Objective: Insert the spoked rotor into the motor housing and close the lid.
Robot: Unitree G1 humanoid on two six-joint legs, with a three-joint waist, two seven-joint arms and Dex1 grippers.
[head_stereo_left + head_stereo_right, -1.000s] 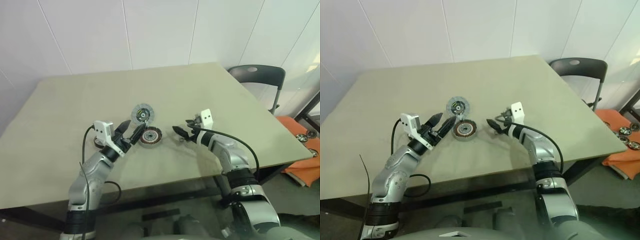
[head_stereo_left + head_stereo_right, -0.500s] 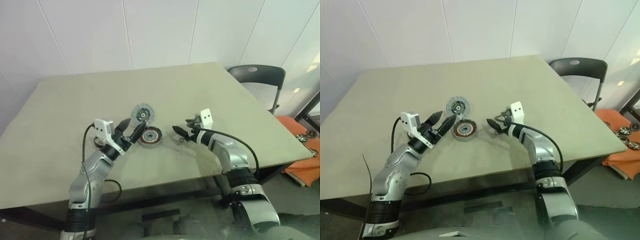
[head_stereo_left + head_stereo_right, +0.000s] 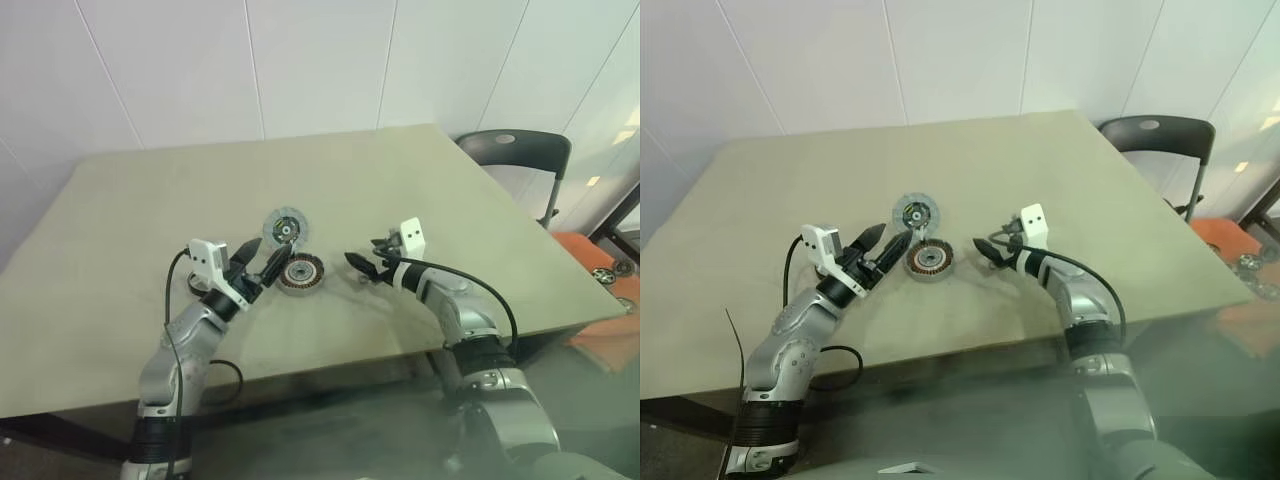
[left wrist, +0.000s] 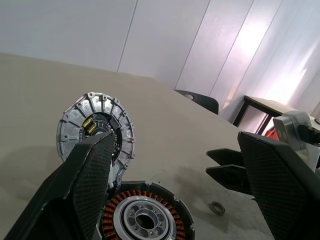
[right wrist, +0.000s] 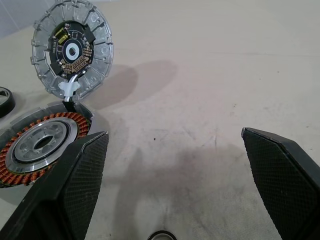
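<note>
Broadly, the beige table carries everything, and both arms reach in low over its near half. The left gripper hovers just beside the near-left rim of the motor housing, its fingers spread apart and holding nothing. The right gripper sits a little apart on the housing's other side, also spread wide and empty. The housing lies flat with its copper coils facing up. It looks like thick metal, so I judge it heavy and rigid enough to stay put under a light push, though the exposed windings should not be scraped. Just behind it is the lid, which in the wrist views appears to stand tilted on its edge. A short white lead seems to run from its lower rim toward the housing. The lid looks thin, stiff and fairly light, with small parts on its face that seem delicate, so the ribbed outer rim is the sensible place to pinch. Smooth metal may slip between the fingers, and the lead would limit how far the lid can be carried. A small ring lies loose on the table between the grippers. Compared with a second ago and half a second ago, nothing on the table has shifted and both grippers keep the same open pose in the same places.
</note>
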